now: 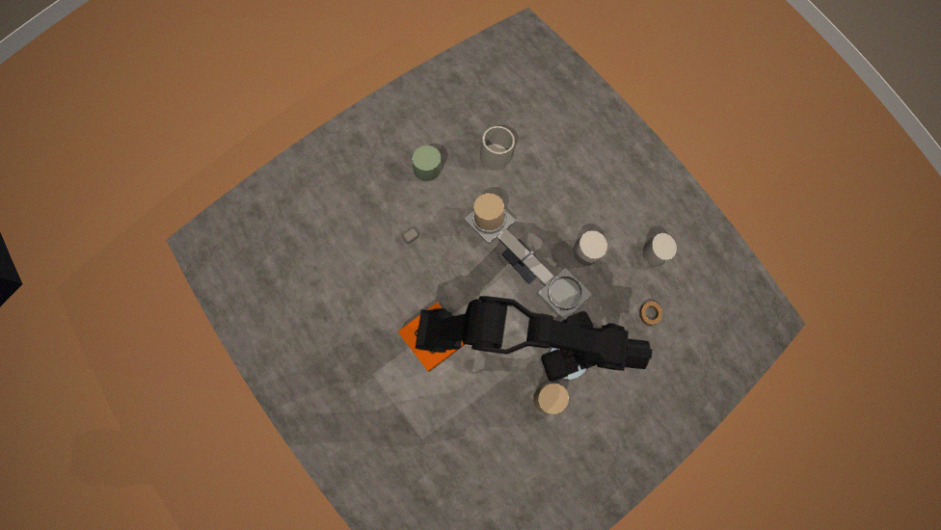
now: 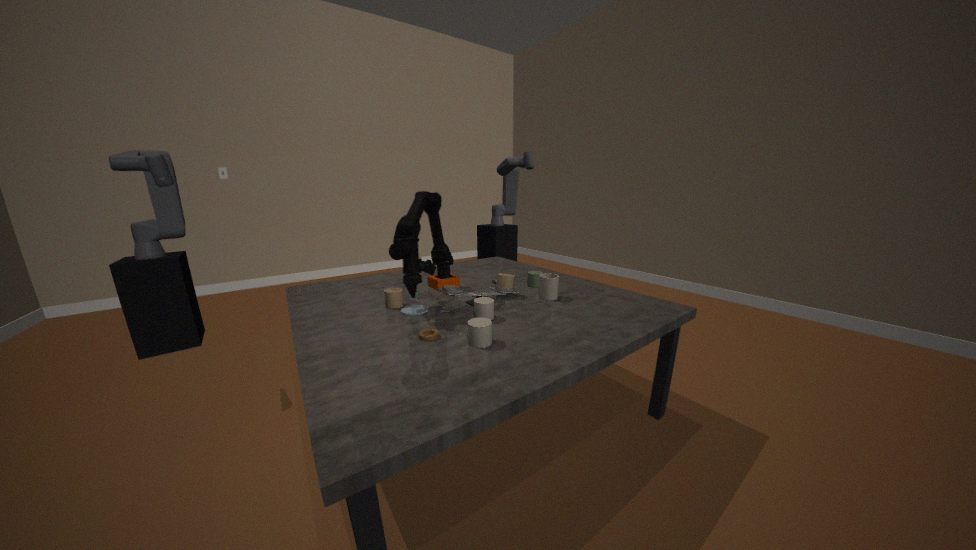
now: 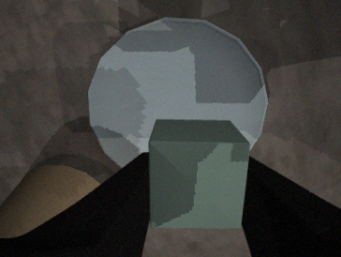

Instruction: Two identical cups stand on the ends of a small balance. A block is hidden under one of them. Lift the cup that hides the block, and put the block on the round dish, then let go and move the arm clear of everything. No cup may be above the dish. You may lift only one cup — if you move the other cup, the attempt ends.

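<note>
My gripper (image 2: 411, 294) (image 3: 193, 163) is shut on a green block (image 3: 197, 183). It holds the block above the round pale-blue dish (image 1: 577, 372) (image 2: 414, 310) (image 3: 164, 75), near its edge in the wrist view. In the top view the arm hides the fingertips and part of the dish. One tan cup (image 1: 488, 209) (image 2: 505, 280) stands on the far end of the balance (image 1: 540, 266). The balance's other pan (image 1: 564, 294) is empty. The other tan cup (image 1: 552, 399) (image 2: 393, 298) (image 3: 56, 202) stands on the table beside the dish, not above it.
Two white cylinders (image 1: 592, 245) (image 1: 663, 247) and an orange-brown ring (image 1: 651, 303) are right of the balance in the top view. A hollow grey cup (image 1: 497, 159) (image 2: 548, 288), a green cylinder (image 1: 426, 163) and a small grey-brown piece (image 1: 411, 234) lie beyond. The arm's base is orange (image 1: 429, 361).
</note>
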### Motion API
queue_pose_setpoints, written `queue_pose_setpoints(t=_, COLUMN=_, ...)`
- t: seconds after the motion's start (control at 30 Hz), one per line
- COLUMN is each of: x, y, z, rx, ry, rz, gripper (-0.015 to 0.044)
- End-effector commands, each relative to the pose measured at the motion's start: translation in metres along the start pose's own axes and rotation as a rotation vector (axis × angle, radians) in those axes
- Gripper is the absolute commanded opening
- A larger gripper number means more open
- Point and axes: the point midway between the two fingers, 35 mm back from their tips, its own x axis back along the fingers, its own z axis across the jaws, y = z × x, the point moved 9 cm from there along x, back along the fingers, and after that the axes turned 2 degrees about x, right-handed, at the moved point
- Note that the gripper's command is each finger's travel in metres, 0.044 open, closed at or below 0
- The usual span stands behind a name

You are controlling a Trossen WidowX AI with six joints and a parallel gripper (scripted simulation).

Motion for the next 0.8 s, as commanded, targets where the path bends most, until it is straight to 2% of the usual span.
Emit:
queue_pose_setpoints(t=0.0, x=-0.021, y=0.001, z=0.003, rx=0.005, ry=0.017, rz=-0.006, gripper=0.0)
queue_pose_setpoints(t=0.7, x=-0.045, y=0.001, z=0.003, rx=0.005, ry=0.017, rz=-0.006, gripper=0.0)
queue_pose_setpoints(t=0.77, x=-0.039, y=0.001, z=0.002, rx=0.0, ry=0.009, rz=-0.005, gripper=0.0053)
